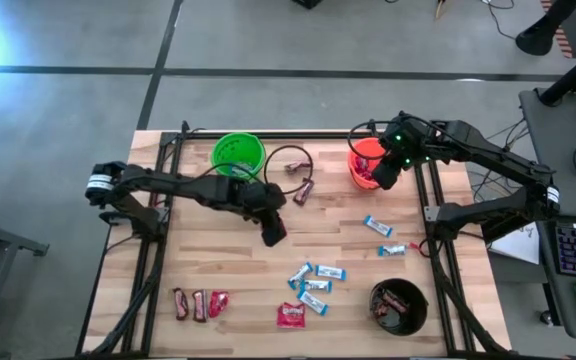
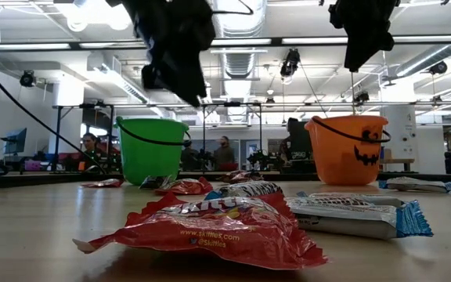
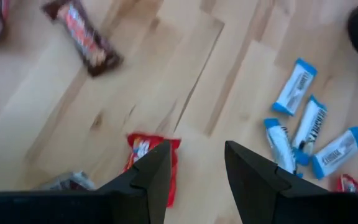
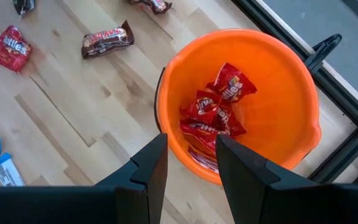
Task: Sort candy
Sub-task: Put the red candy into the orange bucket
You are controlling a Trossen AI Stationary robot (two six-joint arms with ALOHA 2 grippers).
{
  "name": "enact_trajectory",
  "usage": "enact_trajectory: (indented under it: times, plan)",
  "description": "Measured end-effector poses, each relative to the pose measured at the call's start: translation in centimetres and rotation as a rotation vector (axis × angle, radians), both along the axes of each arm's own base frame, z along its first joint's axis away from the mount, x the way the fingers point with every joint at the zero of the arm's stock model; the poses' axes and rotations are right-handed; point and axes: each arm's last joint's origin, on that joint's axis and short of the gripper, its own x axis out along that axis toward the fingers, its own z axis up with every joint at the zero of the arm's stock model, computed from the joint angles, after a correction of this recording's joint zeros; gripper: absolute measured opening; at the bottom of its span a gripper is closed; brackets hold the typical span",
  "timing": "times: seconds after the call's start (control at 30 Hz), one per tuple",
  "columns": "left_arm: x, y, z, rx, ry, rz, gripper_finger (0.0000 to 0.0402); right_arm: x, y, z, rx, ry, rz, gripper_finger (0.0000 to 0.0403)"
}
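Nearest the low camera, a crumpled red packet [image 2: 210, 229] fills the lower centre of that frame with a light-blue-and-white bar [image 2: 358, 215] just beside it on the right; both belong to the candy spread over the table [image 1: 228, 270]. In the high view a cluster of blue-and-white bars [image 1: 313, 285] sits below centre, two more bars [image 1: 380, 236] lie right of centre, another red packet [image 1: 290, 315] is at lower centre, and a mixed trio [image 1: 197, 304] of wrapped sweets is at lower left. Dark brown bars [image 1: 303, 190] lie near the top centre. Red packets already fill the orange bucket [image 4: 291, 87]; the black bucket [image 1: 398, 306] at lower right holds dark bars, and the green bucket [image 1: 238, 155] stands at upper centre. Hovering over the orange bucket, the right gripper [image 4: 188, 155] is partly open and empty, so a drop looks finished. Mid-table, the left gripper [image 3: 194, 162] is likewise parted and empty, poised above a small red packet [image 3: 149, 152]. Judged from this, the step is the next pick: descend, straddle that packet, close.
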Motion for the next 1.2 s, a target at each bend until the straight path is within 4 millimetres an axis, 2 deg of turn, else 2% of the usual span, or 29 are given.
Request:
enact_trajectory:
  times: [0.13, 0.3, 0.63, 0.97, 1.2]
  plan:
    - [-0.3, 0.0, 0.3, 0.025, 0.045, -0.080, 0.0132, 0.0, 0.0, 0.0, -0.001, -0.001, 0.001, 0.0128]
    - [-1.4, 0.1, -2.0, 0.008, 0.149, -0.107, 0.0132, 0.0, 0.0, 0.0, -0.006, 0.003, 0.011, 0.0128]
    - [-1.9, 0.4, -5.0, -0.010, 0.124, -0.139, 0.0132, 0.0, 0.0, 0.0, -0.006, 0.003, 0.013, 0.0128]
    - [-0.4, 1.3, -7.0, -0.010, 0.164, -0.186, 0.0132, 0.0, 0.0, 0.0, 0.000, 0.001, 0.000, 0.0128]
    - [0.0, 2.0, -8.6, -0.020, 0.214, -0.188, 0.0132, 0.0, 0.0, 0.0, 0.002, 0.001, -0.001, 0.0128]
